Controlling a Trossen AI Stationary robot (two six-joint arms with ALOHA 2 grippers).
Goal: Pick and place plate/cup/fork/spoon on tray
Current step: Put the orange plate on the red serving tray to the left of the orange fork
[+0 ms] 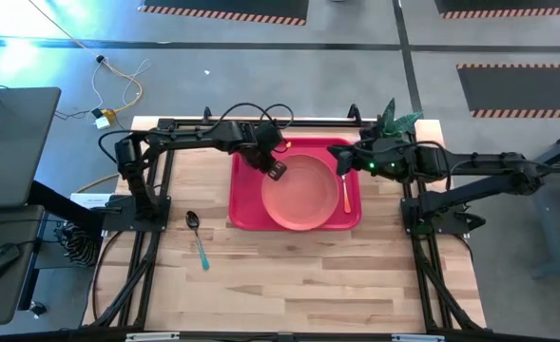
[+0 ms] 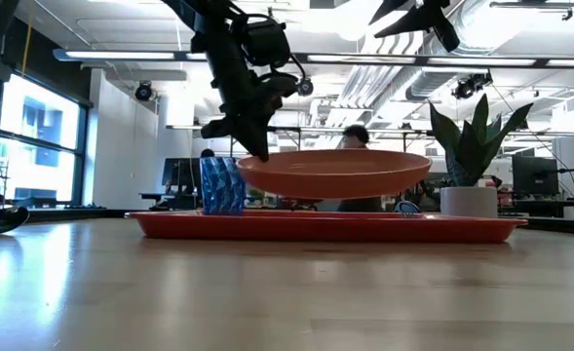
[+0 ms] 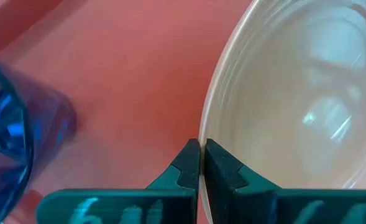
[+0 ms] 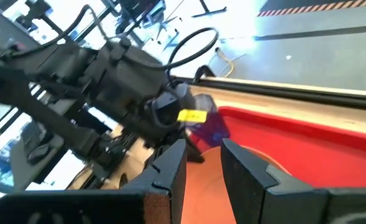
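We see tray at table's 12 o'clock. Plate lifted above it, left gripper pinched on rim at 10 o'clock. Right gripper slightly open, empty, at 2 o'clock. Spoon off tray, 8 o'clock.

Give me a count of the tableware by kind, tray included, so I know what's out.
tray: 1
plate: 1
cup: 1
fork: 1
spoon: 1
Total: 5
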